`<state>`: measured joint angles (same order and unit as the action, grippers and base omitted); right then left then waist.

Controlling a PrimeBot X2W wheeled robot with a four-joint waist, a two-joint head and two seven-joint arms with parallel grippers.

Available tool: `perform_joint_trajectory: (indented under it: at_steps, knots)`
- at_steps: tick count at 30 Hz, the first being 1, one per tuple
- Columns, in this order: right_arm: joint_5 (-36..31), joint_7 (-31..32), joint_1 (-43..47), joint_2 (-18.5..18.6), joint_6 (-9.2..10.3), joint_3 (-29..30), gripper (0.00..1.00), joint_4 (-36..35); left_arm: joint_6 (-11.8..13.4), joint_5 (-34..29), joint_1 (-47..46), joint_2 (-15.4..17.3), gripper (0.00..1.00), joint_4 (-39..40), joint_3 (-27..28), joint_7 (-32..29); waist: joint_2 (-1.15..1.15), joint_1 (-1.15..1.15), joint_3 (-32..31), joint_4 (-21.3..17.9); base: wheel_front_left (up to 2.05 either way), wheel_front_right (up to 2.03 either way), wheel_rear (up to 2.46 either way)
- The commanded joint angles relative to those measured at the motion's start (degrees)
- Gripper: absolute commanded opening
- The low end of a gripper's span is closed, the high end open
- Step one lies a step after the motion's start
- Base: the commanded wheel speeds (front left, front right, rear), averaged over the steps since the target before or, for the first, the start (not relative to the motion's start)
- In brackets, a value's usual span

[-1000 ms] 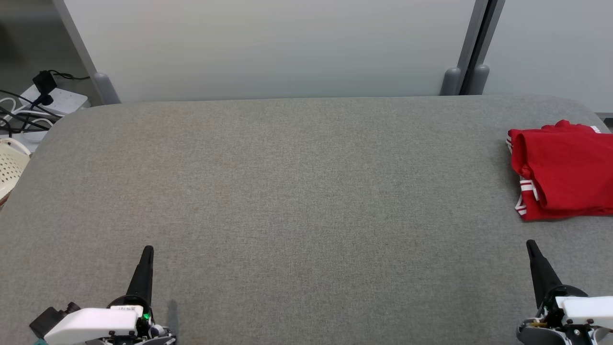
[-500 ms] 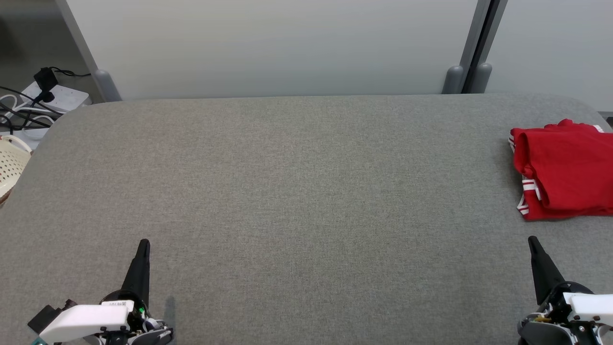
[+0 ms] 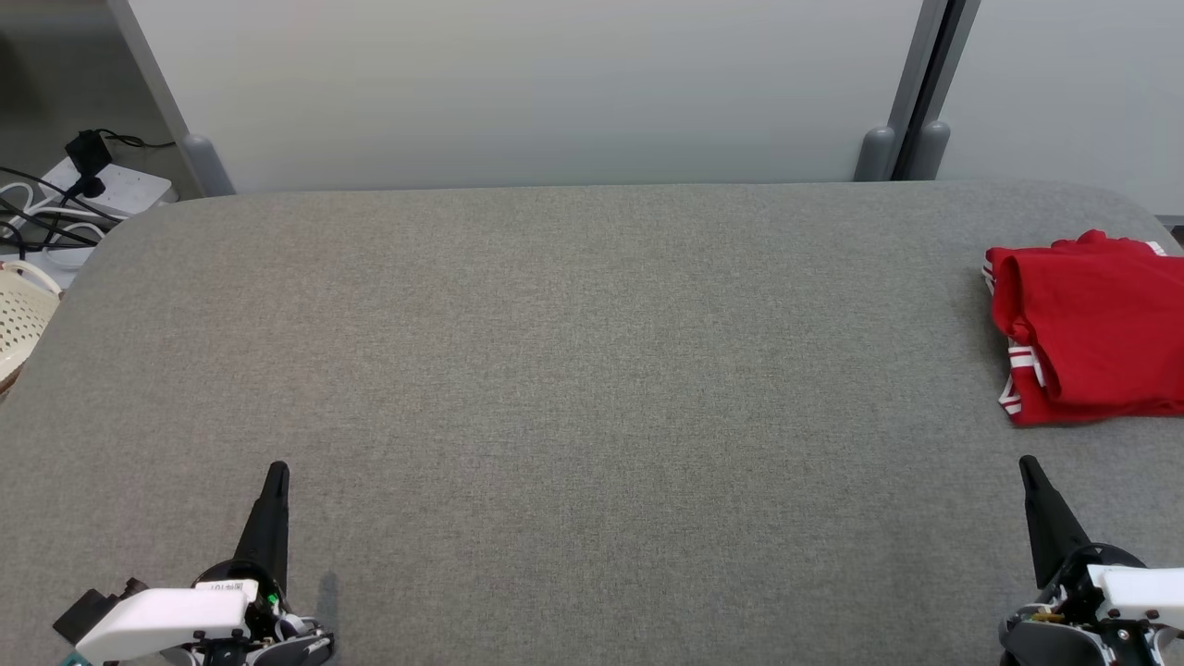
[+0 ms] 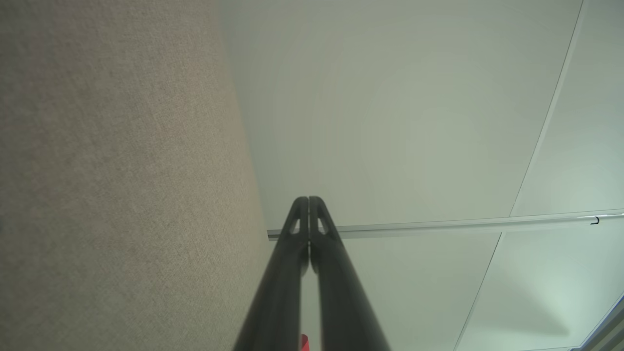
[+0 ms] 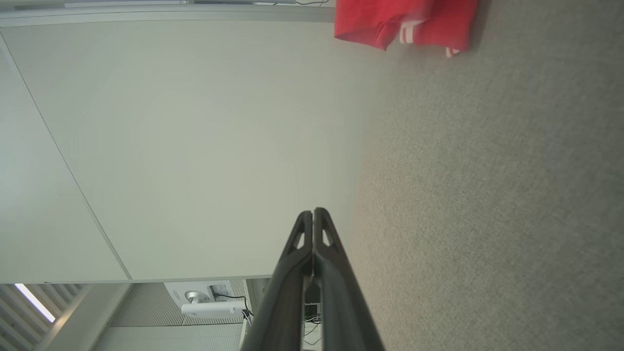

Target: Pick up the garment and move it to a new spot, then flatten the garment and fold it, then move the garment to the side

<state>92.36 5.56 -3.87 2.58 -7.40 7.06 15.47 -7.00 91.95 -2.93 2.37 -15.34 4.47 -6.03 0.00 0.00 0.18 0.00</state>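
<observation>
A red garment with white stripes lies folded at the right edge of the grey table, partly cut off by the head view's border. Its edge also appears at the top of the right wrist view as the garment. My left gripper is shut and empty at the lower left, its fingers pressed together. My right gripper is shut and empty at the lower right, just in front of the garment, with its fingers closed tip to tip.
A pale partition wall runs along the table's far edge. Off the left end sit a white power strip with cables and a cream perforated basket.
Both grippers have hardly moved. The whole picture shifted a little, so the camera moved. The garment lies as before.
</observation>
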Motion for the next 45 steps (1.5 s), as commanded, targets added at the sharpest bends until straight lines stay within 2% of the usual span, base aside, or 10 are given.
perform_joint_trajectory:
  at_steps: [1,45]
  knots:
    - [0.19,0.55,-2.27,0.66,-0.09,-1.00,0.00,-1.47,-0.48,0.36,-3.25,0.68,0.00,1.29,1.88,-0.32,0.00,0.00,0.00,0.00,0.00,0.00,0.00]
    - [-0.02,0.75,-2.29,0.49,-0.09,-0.75,0.00,-1.46,-0.48,0.26,-3.26,0.59,0.00,1.29,2.00,-0.42,0.00,0.00,0.00,0.00,0.00,0.00,0.00]
